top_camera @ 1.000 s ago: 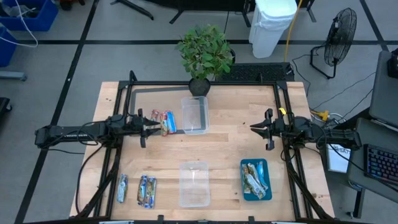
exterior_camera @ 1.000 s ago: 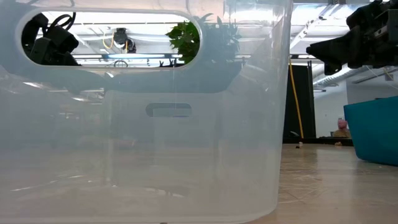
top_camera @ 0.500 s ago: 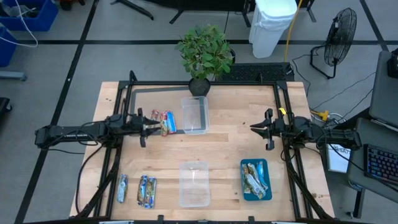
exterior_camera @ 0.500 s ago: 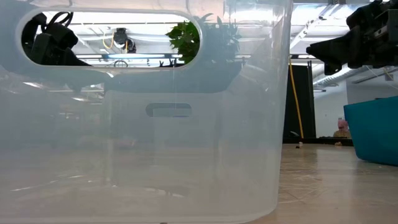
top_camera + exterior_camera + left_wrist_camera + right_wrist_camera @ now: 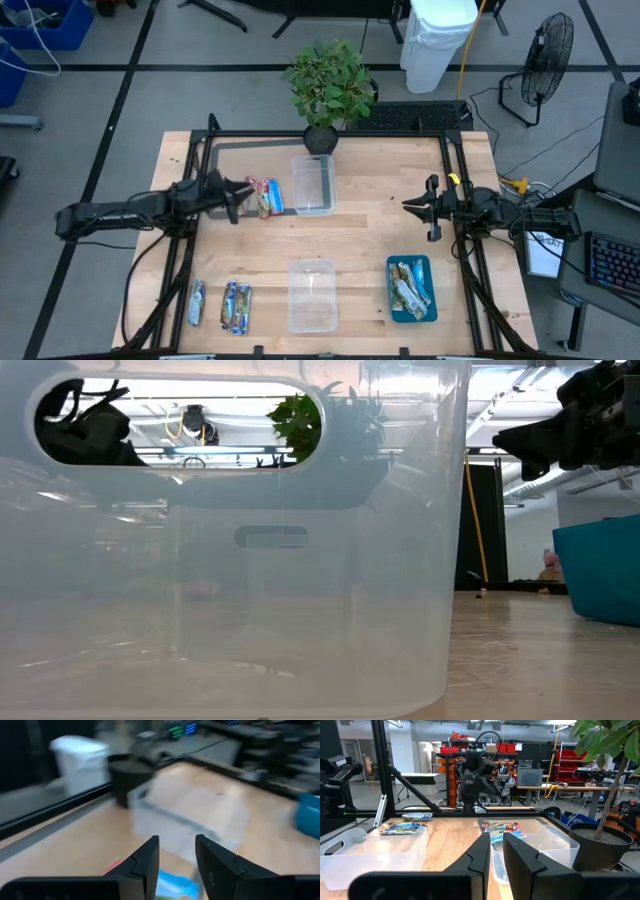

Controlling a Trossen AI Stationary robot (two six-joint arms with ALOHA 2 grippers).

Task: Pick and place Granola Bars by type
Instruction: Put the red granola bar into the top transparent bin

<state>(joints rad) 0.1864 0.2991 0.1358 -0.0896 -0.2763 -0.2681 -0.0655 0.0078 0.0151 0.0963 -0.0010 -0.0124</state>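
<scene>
Granola bars (image 5: pixel 266 196): red-blue group on desk (image 5: pixel 370 225) beside far clear tub (image 5: pixel 313 184). My left end effector (image 5: pixel 240 193) hovers over them, parted, empty. Step: reaching. Next: descend, close on one.

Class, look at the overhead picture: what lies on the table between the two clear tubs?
Nothing. In the high view, only bare wood separates the far tub from the near tub.

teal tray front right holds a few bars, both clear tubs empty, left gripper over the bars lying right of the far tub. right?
One slip: the bars under the left gripper lie left of the far tub, not right, as the high view shows. The teal tray does hold bars, and both that tub and the near tub look empty.
</scene>
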